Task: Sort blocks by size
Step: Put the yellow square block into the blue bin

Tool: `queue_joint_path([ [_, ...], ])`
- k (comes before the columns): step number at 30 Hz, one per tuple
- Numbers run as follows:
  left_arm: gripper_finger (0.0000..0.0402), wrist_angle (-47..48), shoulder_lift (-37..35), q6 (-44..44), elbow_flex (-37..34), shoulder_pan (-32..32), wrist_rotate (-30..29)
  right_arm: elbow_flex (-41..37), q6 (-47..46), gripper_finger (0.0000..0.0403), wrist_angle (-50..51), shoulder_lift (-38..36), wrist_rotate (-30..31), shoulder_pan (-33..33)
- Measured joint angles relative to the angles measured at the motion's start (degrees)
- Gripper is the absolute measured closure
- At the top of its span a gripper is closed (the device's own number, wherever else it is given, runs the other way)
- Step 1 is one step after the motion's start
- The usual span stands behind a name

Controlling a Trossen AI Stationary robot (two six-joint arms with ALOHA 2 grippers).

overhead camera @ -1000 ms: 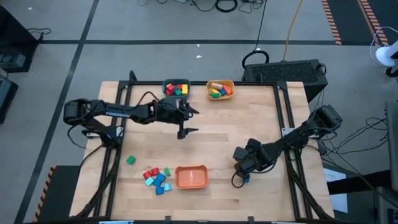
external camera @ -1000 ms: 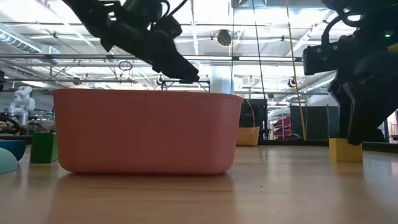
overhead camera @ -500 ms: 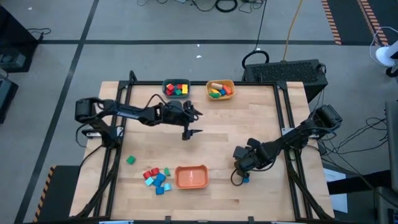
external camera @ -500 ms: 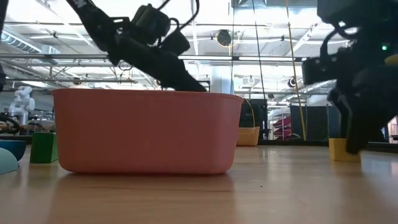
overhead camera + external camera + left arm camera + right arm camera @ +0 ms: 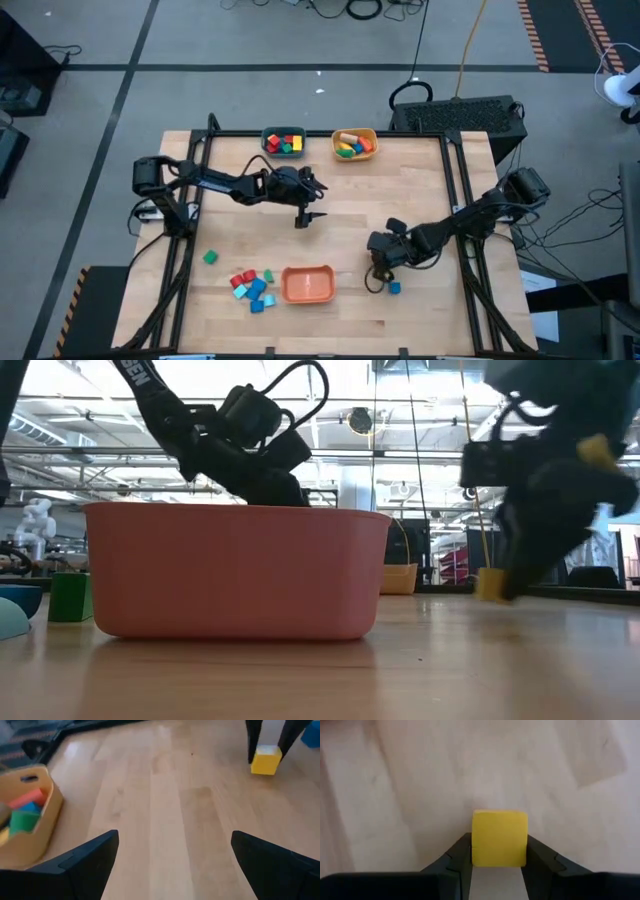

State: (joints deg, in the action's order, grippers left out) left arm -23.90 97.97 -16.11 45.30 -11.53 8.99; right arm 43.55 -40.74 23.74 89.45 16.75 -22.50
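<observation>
Yellow block [image 5: 499, 838] clamped in right tool [image 5: 498, 851], beside blue block [image 5: 394, 288].

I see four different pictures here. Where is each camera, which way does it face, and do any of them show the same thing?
High view: overhead, facing straight down; table and both arms.
Low view: at tabletop height, facing level across; orange bowl, arms above.
Left wrist view: on the left arm, facing forward; its open left hand.
Right wrist view: on the right arm, facing forward; right hand gripping a yellow block.
Shared: both wrist views and the low view show that block.
</observation>
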Motion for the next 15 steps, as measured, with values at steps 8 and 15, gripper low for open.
queue_joint_path([
  [8, 0.0016, -2.69, 0.33, -10.71, 0.02, 1.89, -0.05, 0.00, 12.35, 0.0289, -8.93, 0.00, 6.06, 9.58],
  [15, 0.0016, -8.28, 0.27, 6.35, 1.05, -0.61, -0.68, 0.02, 25.31, 0.0289, -16.58, -0.02, 11.03, 17.30],
])
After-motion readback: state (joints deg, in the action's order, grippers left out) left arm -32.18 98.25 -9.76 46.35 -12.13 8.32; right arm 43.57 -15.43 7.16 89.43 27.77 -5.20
